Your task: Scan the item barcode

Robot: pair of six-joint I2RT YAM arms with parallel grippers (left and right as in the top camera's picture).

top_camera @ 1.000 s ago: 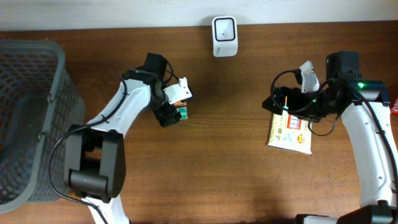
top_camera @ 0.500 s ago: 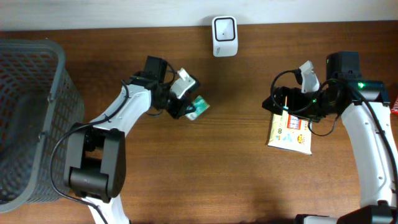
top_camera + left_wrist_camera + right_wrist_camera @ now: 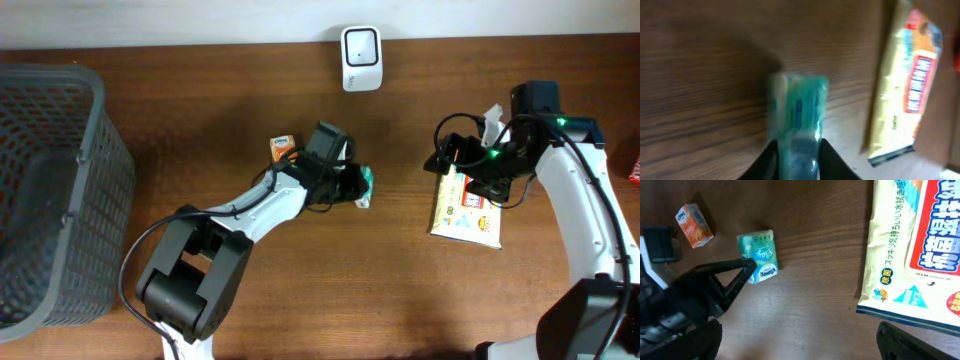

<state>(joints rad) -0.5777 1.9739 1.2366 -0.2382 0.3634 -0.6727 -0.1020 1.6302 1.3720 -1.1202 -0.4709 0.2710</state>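
Observation:
A small teal tissue pack (image 3: 797,120) sits upright between the dark fingers (image 3: 832,161) of my left gripper (image 3: 797,162), which is opening. Overhead, the left gripper (image 3: 352,186) is letting go of that teal pack (image 3: 366,186) near the table's middle. The white barcode scanner (image 3: 360,45) stands at the back edge, well beyond it. My right gripper (image 3: 472,166) hovers open over the top edge of a yellow wipes packet (image 3: 466,212). The right wrist view shows the teal pack (image 3: 759,255), my open right gripper (image 3: 800,347) with only bare table between its fingers, and the packet (image 3: 920,245).
A small orange box (image 3: 281,148) lies on the table just left of the left arm; it also shows as the orange box (image 3: 694,226) in the right wrist view. A grey mesh basket (image 3: 90,130) fills the left side. A red item (image 3: 635,172) sits at the right edge.
The left gripper closed on the teal pack and carried it right, from beside the orange box to the table's middle. The right arm shifted only slightly.

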